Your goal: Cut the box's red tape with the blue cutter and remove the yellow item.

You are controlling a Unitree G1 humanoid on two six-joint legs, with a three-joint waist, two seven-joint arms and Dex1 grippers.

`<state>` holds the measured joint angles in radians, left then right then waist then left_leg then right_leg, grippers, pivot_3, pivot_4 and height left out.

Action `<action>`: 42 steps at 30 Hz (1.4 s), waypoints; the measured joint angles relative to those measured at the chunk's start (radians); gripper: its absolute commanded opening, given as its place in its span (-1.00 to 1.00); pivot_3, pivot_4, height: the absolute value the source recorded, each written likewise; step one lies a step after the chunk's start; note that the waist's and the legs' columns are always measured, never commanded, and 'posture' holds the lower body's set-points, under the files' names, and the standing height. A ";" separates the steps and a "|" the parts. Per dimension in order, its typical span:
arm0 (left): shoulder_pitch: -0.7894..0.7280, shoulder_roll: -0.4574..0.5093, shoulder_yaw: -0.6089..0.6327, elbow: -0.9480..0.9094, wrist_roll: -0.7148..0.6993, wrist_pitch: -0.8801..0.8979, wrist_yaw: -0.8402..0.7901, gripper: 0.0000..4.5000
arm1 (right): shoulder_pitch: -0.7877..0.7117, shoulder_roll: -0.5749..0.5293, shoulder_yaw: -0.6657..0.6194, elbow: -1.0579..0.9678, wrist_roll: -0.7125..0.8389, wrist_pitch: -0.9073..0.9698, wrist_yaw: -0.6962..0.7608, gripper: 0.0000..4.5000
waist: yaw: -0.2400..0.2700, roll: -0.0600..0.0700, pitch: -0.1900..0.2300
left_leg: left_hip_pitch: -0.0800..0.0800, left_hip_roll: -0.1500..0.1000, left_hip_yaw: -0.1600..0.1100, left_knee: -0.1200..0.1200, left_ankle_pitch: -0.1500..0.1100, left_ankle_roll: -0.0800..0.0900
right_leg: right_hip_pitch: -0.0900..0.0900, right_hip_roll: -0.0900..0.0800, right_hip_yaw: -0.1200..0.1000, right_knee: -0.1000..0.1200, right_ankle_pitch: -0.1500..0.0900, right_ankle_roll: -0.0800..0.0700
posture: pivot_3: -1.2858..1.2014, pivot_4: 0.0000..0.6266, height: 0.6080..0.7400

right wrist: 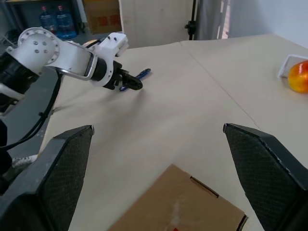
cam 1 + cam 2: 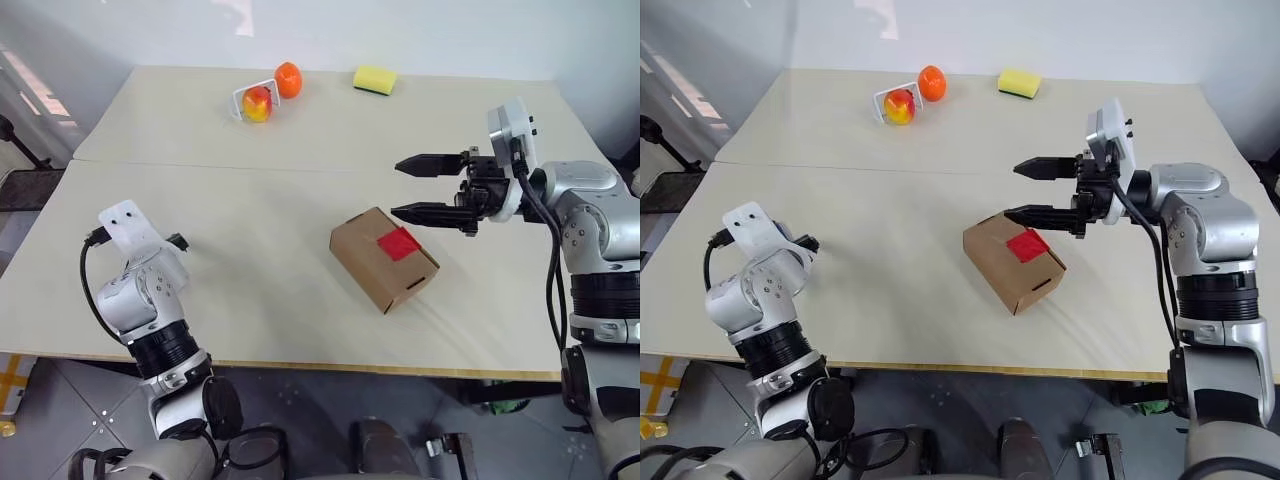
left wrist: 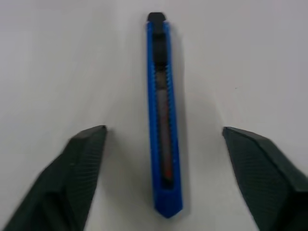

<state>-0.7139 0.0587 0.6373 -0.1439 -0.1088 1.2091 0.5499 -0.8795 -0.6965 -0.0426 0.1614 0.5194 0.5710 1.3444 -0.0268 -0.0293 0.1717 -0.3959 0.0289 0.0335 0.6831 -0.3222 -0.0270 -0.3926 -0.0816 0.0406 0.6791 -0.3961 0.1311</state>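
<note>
Here, the blue cutter lies flat on the table, toward 9 o'clock from the box and well apart from it, between the spread fingers of the left gripper. Expect a light, stiff, slim plastic body with smooth sides that can slide or roll under an uneven pinch. Take hold across the mid-body, on the flat sides, clear of the blade end.

The left fingers stand apart on either side of the cutter, with a gap on each side; they touch nothing and hold nothing.

The right gripper hovers just above the box's 1 o'clock corner, its fingers spread wide and empty. The red tape sits on the box's top face, uncut; the flaps are closed. The box is probably light and may shift when the blade drags, so brace it before you cut.
</note>
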 measured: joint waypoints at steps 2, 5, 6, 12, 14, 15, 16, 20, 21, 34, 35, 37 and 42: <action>-0.004 0.000 0.007 0.001 0.002 0.011 -0.002 0.24 | 0.000 0.000 0.000 0.004 -0.003 -0.003 0.009 1.00 | 0.002 0.000 0.000 | 0.000 0.000 0.000 0.000 0.000 0.000 | 0.000 0.000 0.000 0.000 0.000 0.000 | 0.03 -0.52 1.00; -0.010 -0.004 0.013 0.001 0.014 0.024 0.003 -0.04 | 0.000 0.000 0.000 0.007 -0.007 -0.004 0.009 1.00 | 0.003 0.000 0.000 | 0.000 0.000 0.000 0.000 0.000 0.000 | 0.000 -0.001 0.000 0.000 0.000 0.000 | 0.03 -0.52 1.00; -0.011 -0.004 0.014 0.002 0.018 0.026 0.004 -0.16 | 0.000 0.000 0.000 0.007 -0.007 -0.004 0.009 1.00 | 0.003 0.000 0.000 | 0.000 0.000 0.000 0.000 0.000 0.000 | 0.000 -0.001 0.000 0.000 0.000 0.000 | 0.03 -0.52 1.00; -0.015 0.013 0.011 0.006 0.035 0.049 -0.016 -0.16 | 0.000 0.000 0.000 0.007 -0.014 -0.004 0.006 1.00 | 0.003 0.000 0.000 | 0.001 -0.001 0.000 0.000 0.000 0.000 | 0.001 -0.001 -0.001 0.000 0.000 0.000 | 0.03 -0.52 1.00; -0.013 0.034 -0.007 0.013 0.038 0.065 -0.035 -0.16 | 0.000 0.000 0.000 0.007 -0.015 -0.004 0.003 1.00 | 0.003 0.000 0.000 | 0.002 0.000 0.001 0.000 0.000 0.000 | 0.001 -0.001 -0.001 0.000 0.000 0.000 | 0.03 -0.52 1.00; -0.012 0.038 -0.014 0.018 0.039 0.068 -0.044 -0.16 | 0.000 0.000 0.000 0.007 -0.017 -0.004 0.001 1.00 | 0.003 0.000 0.000 | 0.002 0.000 0.001 0.000 0.000 0.000 | 0.001 -0.001 -0.002 0.000 0.000 0.000 | 0.03 -0.52 1.00; -0.009 0.039 -0.019 0.019 0.041 0.067 -0.050 -0.16 | 0.000 0.000 0.000 0.007 -0.019 -0.004 -0.002 1.00 | 0.003 0.000 0.000 | 0.003 0.000 0.001 0.000 0.000 0.000 | 0.001 -0.002 -0.002 0.000 0.000 0.000 | 0.03 -0.52 1.00; 0.004 0.046 -0.044 0.011 0.052 0.057 -0.069 -0.16 | 0.000 0.000 0.000 0.007 -0.022 -0.003 -0.007 1.00 | 0.006 0.000 0.000 | 0.004 -0.001 0.002 0.000 0.000 0.000 | 0.002 -0.002 -0.003 0.000 0.000 0.000 | 0.03 -0.52 1.00; 0.014 0.055 -0.063 0.007 0.056 0.057 -0.080 -0.16 | 0.000 -0.001 0.000 0.007 -0.022 -0.002 -0.011 1.00 | 0.006 0.000 0.000 | 0.004 -0.001 0.002 0.000 0.000 0.000 | 0.002 -0.002 -0.003 0.000 0.000 0.000 | 0.03 -0.52 1.00; 0.070 0.043 -0.115 -0.046 0.086 0.039 -0.127 -0.16 | 0.063 -0.033 -0.012 -0.051 0.000 0.039 -0.077 1.00 | 0.011 0.000 0.000 | 0.004 -0.001 0.002 0.000 0.000 0.000 | 0.002 -0.002 -0.003 -0.001 0.000 0.000 | 0.03 -0.52 1.00; 0.070 0.042 -0.116 -0.047 0.086 0.040 -0.132 -0.16 | 0.063 -0.033 -0.012 -0.058 0.001 0.041 -0.083 1.00 | 0.013 0.000 0.000 | 0.004 0.000 0.002 0.000 0.000 0.000 | 0.002 -0.002 -0.003 -0.001 0.000 0.000 | 0.03 -0.52 1.00; 0.068 0.041 -0.118 -0.047 0.086 0.040 -0.140 -0.16 | 0.069 -0.035 -0.013 -0.068 0.009 0.042 -0.092 1.00 | 0.019 0.000 0.000 | 0.004 -0.001 0.002 0.000 0.000 0.000 | 0.002 -0.002 -0.003 -0.002 0.000 0.000 | 0.03 -0.52 1.00; 0.064 0.039 -0.119 -0.042 0.086 0.038 -0.158 -0.16 | 0.096 -0.036 -0.020 -0.094 0.022 0.047 -0.115 1.00 | 0.026 0.000 0.000 | 0.003 -0.001 0.002 0.000 -0.001 0.000 | 0.002 -0.002 -0.003 -0.002 0.000 0.000 | 0.03 -0.52 1.00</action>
<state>-0.6503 0.0980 0.5183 -0.1864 -0.0229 1.2471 0.3918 -0.7833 -0.7321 -0.0626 0.0673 0.5411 0.6179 1.2295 -0.0007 -0.0291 0.1716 -0.3925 0.0282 0.0358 0.6827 -0.3227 -0.0271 -0.3908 -0.0839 0.0380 0.6773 -0.3958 0.1307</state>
